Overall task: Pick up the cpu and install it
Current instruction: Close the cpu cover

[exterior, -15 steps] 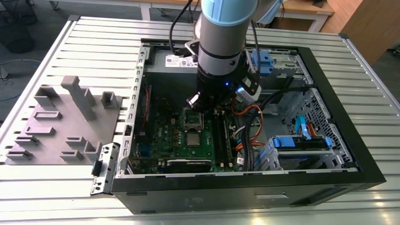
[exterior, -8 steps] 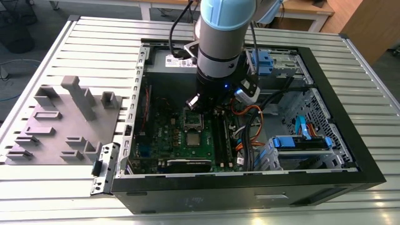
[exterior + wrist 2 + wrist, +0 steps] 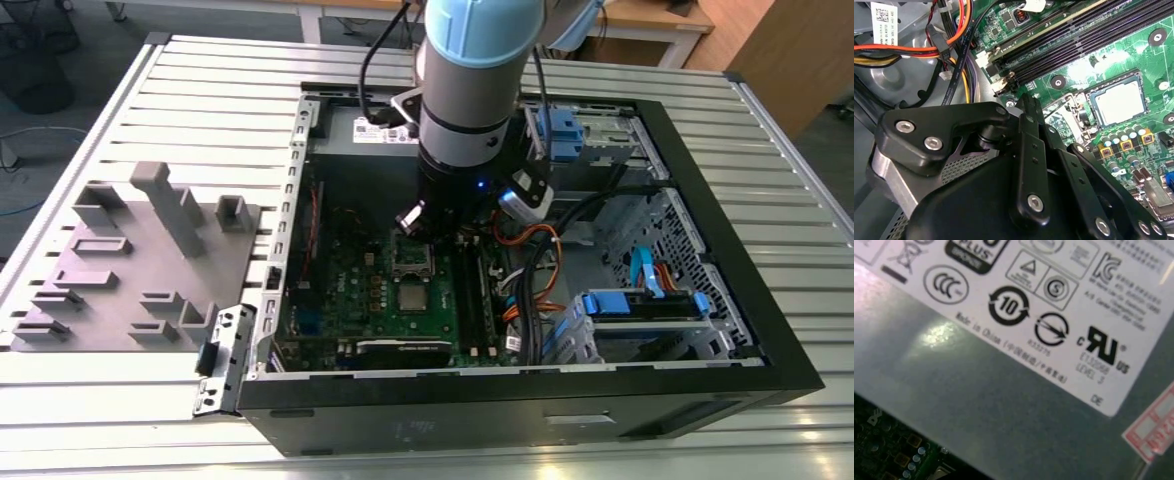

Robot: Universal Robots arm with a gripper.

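the cpu [image 3: 416, 298] lies flat on the green board [image 3: 350, 285], just below the middle of the exterior view. in the second wrist view the cpu [image 3: 1119, 102] sits square inside a dark surround, with the silver socket frame [image 3: 1070, 114] just beside it. the gripper [image 3: 1029, 150] hangs over the board near that frame, apart from the chip. its jaws are shut and hold nothing.

watch two things. a tilted or off-centre touch on the chip could skew it in its seat. the orange and black cables [image 3: 531, 245], right of centre in the exterior view, run close to the arm and could snag.

whether the chip is fully seated is hard to make out. the first wrist view faces a grey labelled panel [image 3: 1004, 400].
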